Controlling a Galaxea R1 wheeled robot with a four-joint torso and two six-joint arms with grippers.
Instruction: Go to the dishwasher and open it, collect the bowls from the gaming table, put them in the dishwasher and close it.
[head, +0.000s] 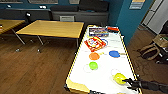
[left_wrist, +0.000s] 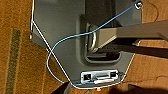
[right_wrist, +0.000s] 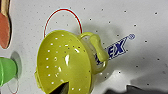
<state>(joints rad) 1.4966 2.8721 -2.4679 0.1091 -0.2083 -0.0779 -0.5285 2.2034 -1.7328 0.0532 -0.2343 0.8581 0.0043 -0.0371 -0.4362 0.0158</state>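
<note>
Gaming table (head: 100, 77), glossy white top w/ yellow edge, runs away from the robot, wooden tables to its left. On it, far end: game boxes (head: 98, 32), then a red packet (head: 95, 43). Bowls nearer: blue (head: 114, 53), orange (head: 94, 56), lime green (head: 93, 65), yellow (head: 119, 78) at the near right corner. Right tool (head: 128, 83) at the yellow bowl's rim; can't tell how far open or if gripping.

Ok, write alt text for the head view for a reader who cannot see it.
A long white-topped gaming table with a yellow edge holds yellow, green, orange and blue bowls. The robot's right tool touches the yellow bowl. Wooden tables stand behind on a wood floor.
</note>
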